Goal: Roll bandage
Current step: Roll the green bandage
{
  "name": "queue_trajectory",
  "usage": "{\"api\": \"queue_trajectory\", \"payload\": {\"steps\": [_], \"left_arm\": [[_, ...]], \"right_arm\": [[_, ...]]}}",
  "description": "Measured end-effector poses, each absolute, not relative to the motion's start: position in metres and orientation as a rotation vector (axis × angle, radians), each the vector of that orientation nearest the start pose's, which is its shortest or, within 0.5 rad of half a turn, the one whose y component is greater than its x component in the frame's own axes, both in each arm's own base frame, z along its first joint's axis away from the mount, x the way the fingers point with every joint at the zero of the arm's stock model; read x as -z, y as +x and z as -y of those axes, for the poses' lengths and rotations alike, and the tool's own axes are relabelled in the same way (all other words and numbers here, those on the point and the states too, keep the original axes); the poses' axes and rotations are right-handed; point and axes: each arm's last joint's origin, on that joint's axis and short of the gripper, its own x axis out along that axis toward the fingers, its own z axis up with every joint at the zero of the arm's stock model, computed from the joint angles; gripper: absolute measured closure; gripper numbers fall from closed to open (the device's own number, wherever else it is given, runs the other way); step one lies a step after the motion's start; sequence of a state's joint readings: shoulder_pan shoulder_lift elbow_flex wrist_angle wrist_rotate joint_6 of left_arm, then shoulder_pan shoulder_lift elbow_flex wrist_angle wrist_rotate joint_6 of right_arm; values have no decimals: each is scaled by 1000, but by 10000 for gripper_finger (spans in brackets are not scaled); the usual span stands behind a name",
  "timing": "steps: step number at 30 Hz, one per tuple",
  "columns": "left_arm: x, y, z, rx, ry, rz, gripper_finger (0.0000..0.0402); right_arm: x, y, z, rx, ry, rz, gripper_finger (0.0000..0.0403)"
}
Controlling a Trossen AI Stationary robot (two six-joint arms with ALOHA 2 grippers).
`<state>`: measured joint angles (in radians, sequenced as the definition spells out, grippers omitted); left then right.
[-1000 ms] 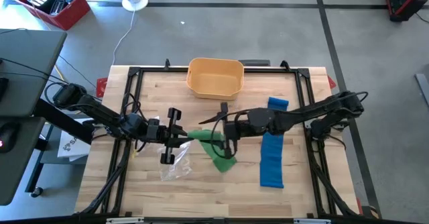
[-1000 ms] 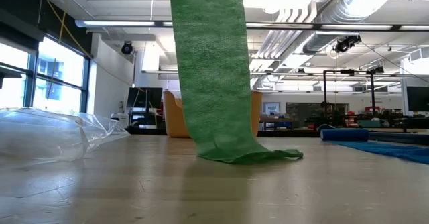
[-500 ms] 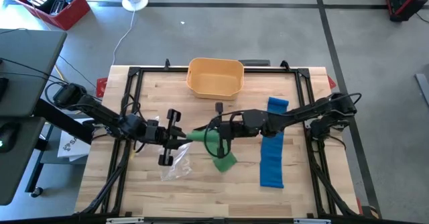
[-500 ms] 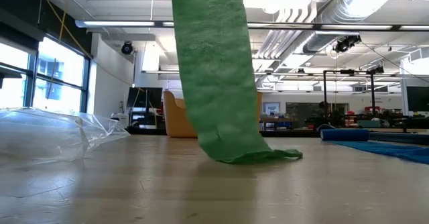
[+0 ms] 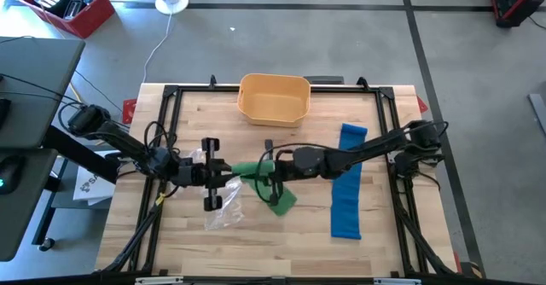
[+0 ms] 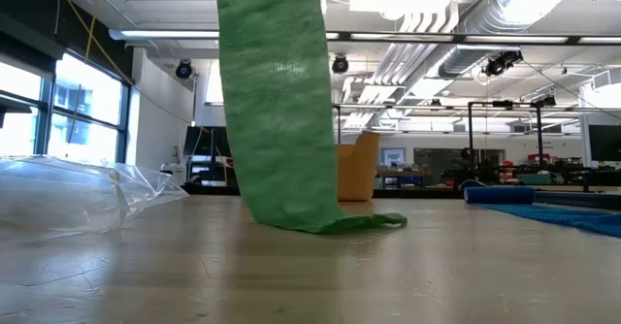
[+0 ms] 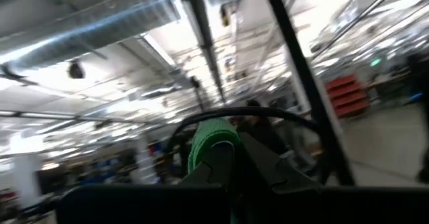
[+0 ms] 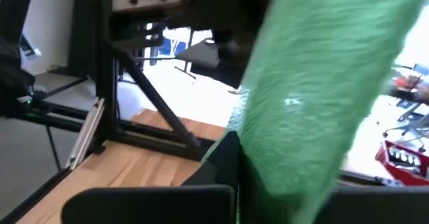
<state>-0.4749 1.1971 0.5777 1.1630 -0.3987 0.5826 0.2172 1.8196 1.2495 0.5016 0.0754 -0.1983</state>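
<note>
A green bandage (image 5: 256,172) stretches between my two grippers above the table's middle. In the low view it hangs down as a broad strip (image 6: 277,111), and its lower end (image 6: 364,223) lies on the wood. My left gripper (image 5: 223,172) is shut on its left end. My right gripper (image 5: 266,172) is shut on the strip a short way to the right. A blue bandage (image 5: 345,187) lies mostly unrolled on the table's right side, its far end still a roll. My left gripper pinches the bandage's left end (image 7: 211,140) between its two fingers, which tilt upward and point toward the table's right. The end is held clear of the table. My right gripper pinches the strip (image 8: 295,117) between its two fingers, coming level from the table's right. The strip hangs slack below this hold, its tail (image 5: 286,198) on the table.
A yellow basket (image 5: 273,97) stands at the far middle. A crumpled clear plastic bag (image 5: 220,210) lies near my left gripper, toward the near edge. A black frame (image 5: 162,114) runs around the tabletop.
My right gripper has gone toward the table's left, up to my left gripper, and has shut on the green strip. My left gripper has drawn back a little toward the left. The hanging strip has shifted left while its tail stays on the table.
</note>
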Motion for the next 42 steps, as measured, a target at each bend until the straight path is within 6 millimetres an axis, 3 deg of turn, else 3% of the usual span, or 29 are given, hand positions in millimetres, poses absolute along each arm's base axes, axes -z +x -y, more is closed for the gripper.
{"api": "queue_trajectory", "payload": {"steps": [11, 26, 36, 39, 42], "left_arm": [[-309, 202, 100, -143, 466, 358, 399], [-298, 207, 96, -327, 738, 141, 400], [-286, 211, 93, -316, 728, 33, 401], [-282, 210, 92, -320, 729, 22, 401], [-277, 210, 91, -334, 719, -1, 401]], "right_arm": [[-266, 408, -98, -134, -179, -111, 403], [-289, 393, -101, -167, -32, -94, 403], [-307, 384, -99, -210, -6, -45, 402], [-313, 381, -98, -274, -4, -43, 384], [-321, 377, -94, -355, 28, -28, 342]]}}
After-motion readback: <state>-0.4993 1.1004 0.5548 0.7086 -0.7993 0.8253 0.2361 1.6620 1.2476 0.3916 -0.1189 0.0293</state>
